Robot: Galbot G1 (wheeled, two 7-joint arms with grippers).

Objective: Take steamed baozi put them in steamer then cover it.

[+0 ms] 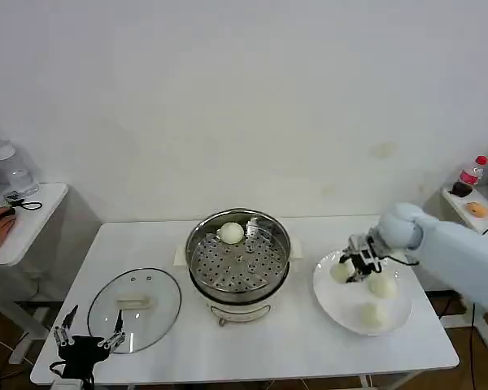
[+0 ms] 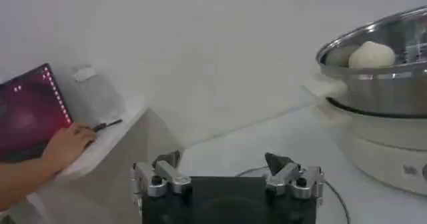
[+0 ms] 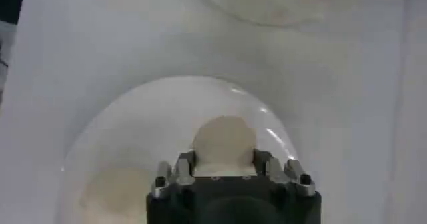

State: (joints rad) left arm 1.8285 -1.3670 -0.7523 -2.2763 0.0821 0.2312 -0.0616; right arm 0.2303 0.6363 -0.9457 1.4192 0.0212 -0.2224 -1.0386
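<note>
Between the fingers of the right gripper (image 1: pixel 347 269), a steamed baozi (image 1: pixel 340 272) sits pinched at the left edge of the white plate (image 1: pixel 335 296), with two more buns (image 1: pixel 383 284) to its right on the same plate. To that gripper's left stands the steamer (image 1: pixel 238 258), one bun (image 1: pixel 231 232) on its perforated tray, and farther left the cover (image 1: pixel 135 308) lies flat on the table (image 1: pixel 309 349). The left gripper (image 1: pixel 88 331) hangs spread open beside the cover's near rim.

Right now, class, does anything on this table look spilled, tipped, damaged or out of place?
Nothing stands out. The steamer sits upright with one bun on its tray, the lid lies flat on the table, and three buns stay on the plate, one between the right pincer's fingers.
</note>
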